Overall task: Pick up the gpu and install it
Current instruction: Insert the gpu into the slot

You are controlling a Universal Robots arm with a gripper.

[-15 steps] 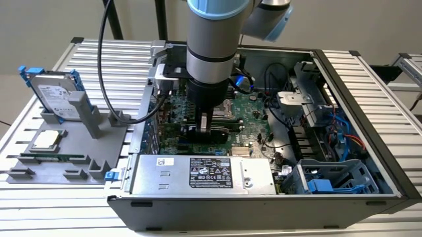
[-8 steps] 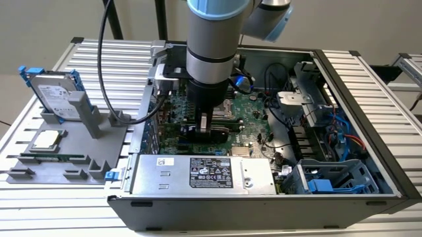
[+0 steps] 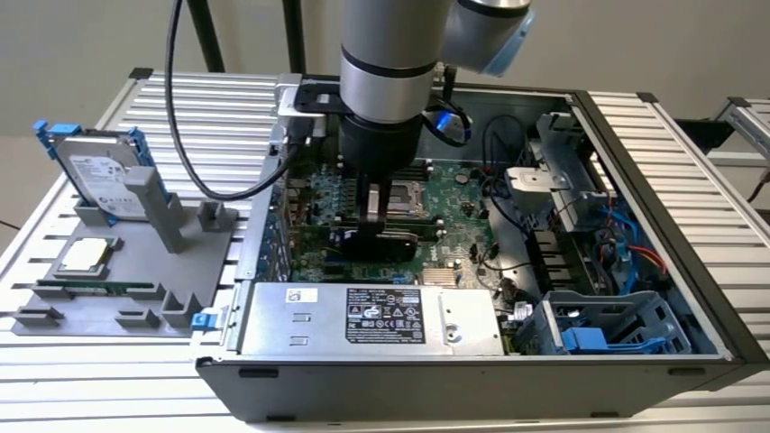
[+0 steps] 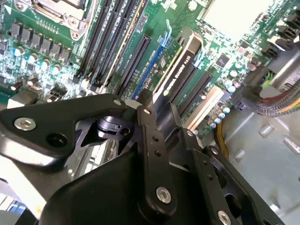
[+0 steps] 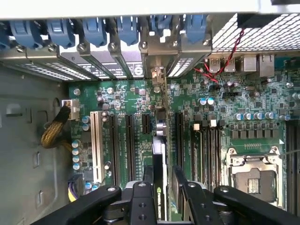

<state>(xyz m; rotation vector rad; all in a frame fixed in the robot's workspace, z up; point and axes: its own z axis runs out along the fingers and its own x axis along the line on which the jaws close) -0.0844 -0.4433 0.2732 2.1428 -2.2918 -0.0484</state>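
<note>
Reaching down into the open computer case (image 3: 673,271), the end effector (image 3: 378,216) has its two black fingers (image 5: 140,201) open around the gpu (image 3: 382,242), one finger on each side of the card. In the exterior view the gpu stands on its edge above the green motherboard (image 3: 463,194), near the middle of the case, and its black cooler side is seen just under the fingers. In the first wrist view the card (image 5: 159,154) is seen edge-on between the fingers, and its thin edge runs in line with the long black expansion slots (image 5: 127,140) toward the row of blue clips (image 5: 93,30) at the rear wall of the case. I cannot tell if the lower edge is already fully in a slot. In the second wrist view the gpu (image 4: 180,65) goes away from the end effector (image 4: 157,117), beside a blue slot (image 4: 157,61) and a black slot (image 4: 136,63).

A grey power supply box (image 3: 367,316) lies in the case at the near side, and blue drive cages (image 3: 614,329) are at the exterior view's right. On the desk (image 3: 180,99), at the exterior view's left, a grey fixture (image 3: 144,244) carries a silver hard drive (image 3: 103,176) with blue rails, standing upright, and a square processor chip (image 3: 85,257) lies flat near it
</note>
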